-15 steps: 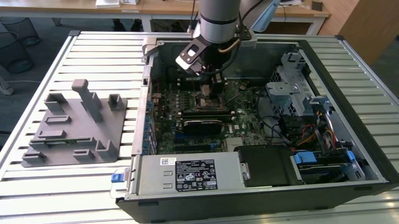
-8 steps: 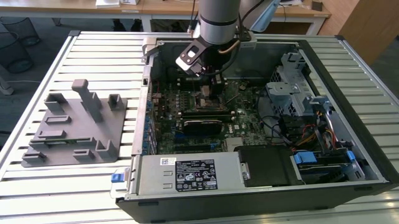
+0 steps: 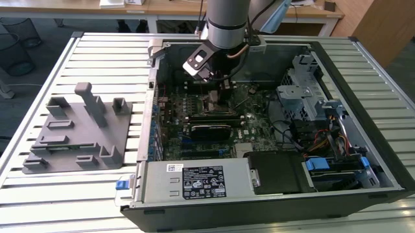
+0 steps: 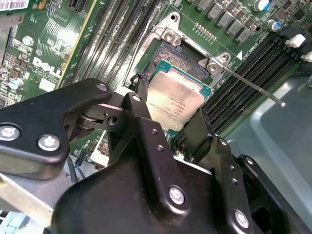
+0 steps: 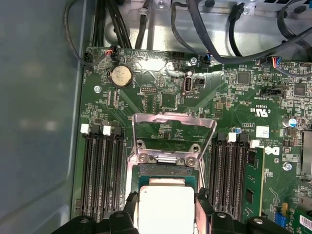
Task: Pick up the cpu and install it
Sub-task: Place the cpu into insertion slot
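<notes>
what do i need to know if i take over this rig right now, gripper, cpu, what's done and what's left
Gripper: shut on the cpu, clamping two opposite edges.
Cpu: inside the computer case, right over the open socket; I cannot tell if it is fully seated.
Done: cpu picked up and brought to the socket. The grey holder tray lies outside the case, at the exterior view's left.
Left: cpu not released; load frame stands open, lever unlatched.
</notes>
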`<state>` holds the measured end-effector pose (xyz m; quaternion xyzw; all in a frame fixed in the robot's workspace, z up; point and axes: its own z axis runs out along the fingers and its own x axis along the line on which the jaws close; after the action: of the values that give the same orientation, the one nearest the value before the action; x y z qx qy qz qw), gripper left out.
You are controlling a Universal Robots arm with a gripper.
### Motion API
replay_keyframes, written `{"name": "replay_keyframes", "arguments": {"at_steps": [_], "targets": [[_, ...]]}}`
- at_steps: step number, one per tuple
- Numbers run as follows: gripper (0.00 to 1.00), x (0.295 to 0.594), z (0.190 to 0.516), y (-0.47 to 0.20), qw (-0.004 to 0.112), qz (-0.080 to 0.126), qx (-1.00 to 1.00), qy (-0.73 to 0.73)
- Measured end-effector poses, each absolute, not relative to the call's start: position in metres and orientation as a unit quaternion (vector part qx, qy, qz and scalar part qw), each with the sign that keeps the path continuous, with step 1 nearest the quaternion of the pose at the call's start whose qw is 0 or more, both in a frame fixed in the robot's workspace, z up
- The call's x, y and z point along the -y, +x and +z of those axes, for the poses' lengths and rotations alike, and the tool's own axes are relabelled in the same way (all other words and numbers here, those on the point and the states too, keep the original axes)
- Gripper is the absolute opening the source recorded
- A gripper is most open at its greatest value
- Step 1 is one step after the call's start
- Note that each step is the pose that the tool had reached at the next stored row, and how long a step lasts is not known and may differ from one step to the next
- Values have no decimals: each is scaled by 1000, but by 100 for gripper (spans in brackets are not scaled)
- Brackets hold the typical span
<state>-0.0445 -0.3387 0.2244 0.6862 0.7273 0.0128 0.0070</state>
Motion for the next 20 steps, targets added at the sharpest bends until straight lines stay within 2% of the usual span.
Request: {"name": "replay_keyframes", "arguments": {"at_steps": [20], "targets": [[54,340,217,-45,7,13,-727,686]]}}
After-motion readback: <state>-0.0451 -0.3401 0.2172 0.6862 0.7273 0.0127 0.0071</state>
